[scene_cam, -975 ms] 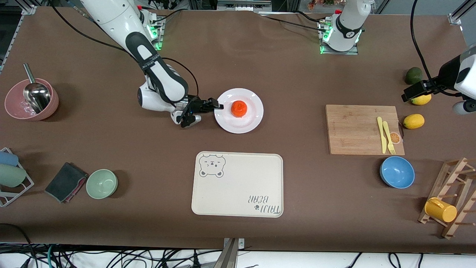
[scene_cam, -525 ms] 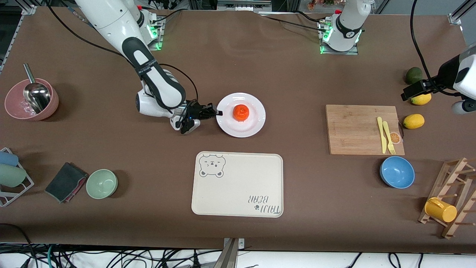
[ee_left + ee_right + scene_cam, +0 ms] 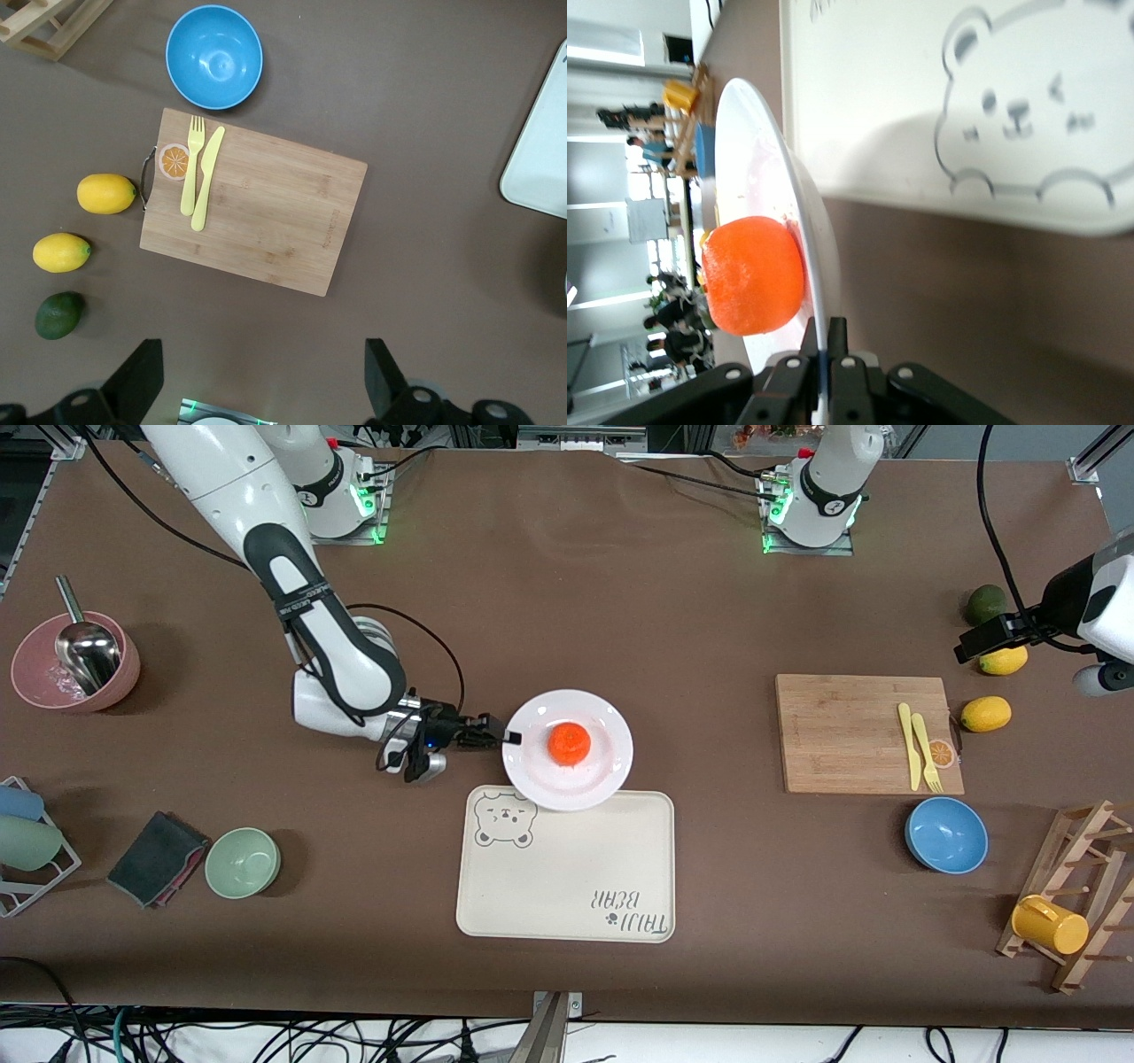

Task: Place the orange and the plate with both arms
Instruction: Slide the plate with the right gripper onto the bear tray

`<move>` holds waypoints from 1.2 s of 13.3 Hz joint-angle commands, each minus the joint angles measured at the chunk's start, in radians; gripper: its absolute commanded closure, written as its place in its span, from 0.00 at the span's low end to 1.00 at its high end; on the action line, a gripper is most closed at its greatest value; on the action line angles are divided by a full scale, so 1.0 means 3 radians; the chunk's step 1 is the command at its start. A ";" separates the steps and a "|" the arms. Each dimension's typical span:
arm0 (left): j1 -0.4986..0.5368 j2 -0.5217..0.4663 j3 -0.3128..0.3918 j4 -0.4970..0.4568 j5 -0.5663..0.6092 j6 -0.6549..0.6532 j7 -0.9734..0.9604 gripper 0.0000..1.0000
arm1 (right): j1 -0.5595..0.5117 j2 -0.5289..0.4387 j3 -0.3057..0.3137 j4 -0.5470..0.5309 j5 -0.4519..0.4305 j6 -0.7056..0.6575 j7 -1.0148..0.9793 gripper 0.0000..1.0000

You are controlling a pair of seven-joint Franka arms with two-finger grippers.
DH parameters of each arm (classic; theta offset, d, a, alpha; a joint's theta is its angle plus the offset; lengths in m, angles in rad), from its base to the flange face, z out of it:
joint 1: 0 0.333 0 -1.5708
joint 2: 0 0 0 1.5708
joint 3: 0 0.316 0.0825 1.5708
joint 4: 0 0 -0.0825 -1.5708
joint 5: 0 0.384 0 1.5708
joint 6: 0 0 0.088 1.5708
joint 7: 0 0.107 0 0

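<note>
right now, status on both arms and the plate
Right gripper shut on the plate rim, plate in the air over the bear tray edge. Orange on the plate. Left gripper open, waiting above the cutting board.

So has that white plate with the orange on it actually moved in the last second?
Yes. The plate, pinched by the right hand, has come toward the front camera and now overlaps the bear tray's edge.

Two lemons (image 3: 986, 714), three bowls (image 3: 946, 834), one plate (image 3: 606, 772), one orange (image 3: 569, 743).
</note>
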 commanded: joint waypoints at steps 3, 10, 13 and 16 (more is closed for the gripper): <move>0.0003 -0.0013 0.0001 -0.0006 -0.0080 -0.0032 0.0059 0.00 | 0.0079 0.1011 -0.0078 0.1496 -0.0194 0.0243 0.0753 1.00; 0.0003 -0.0013 0.0001 -0.0006 -0.0080 -0.0057 0.0059 0.00 | 0.0227 0.1637 -0.0094 0.2256 -0.0359 0.0453 0.1022 1.00; 0.0003 -0.0013 0.0001 -0.0006 -0.0080 -0.0057 0.0059 0.00 | 0.0284 0.1642 -0.0139 0.2256 -0.0364 0.0530 0.1022 0.89; 0.0003 -0.0013 0.0001 -0.0006 -0.0080 -0.0057 0.0059 0.00 | 0.0274 0.1601 -0.0165 0.2261 -0.0766 0.0525 0.1037 0.00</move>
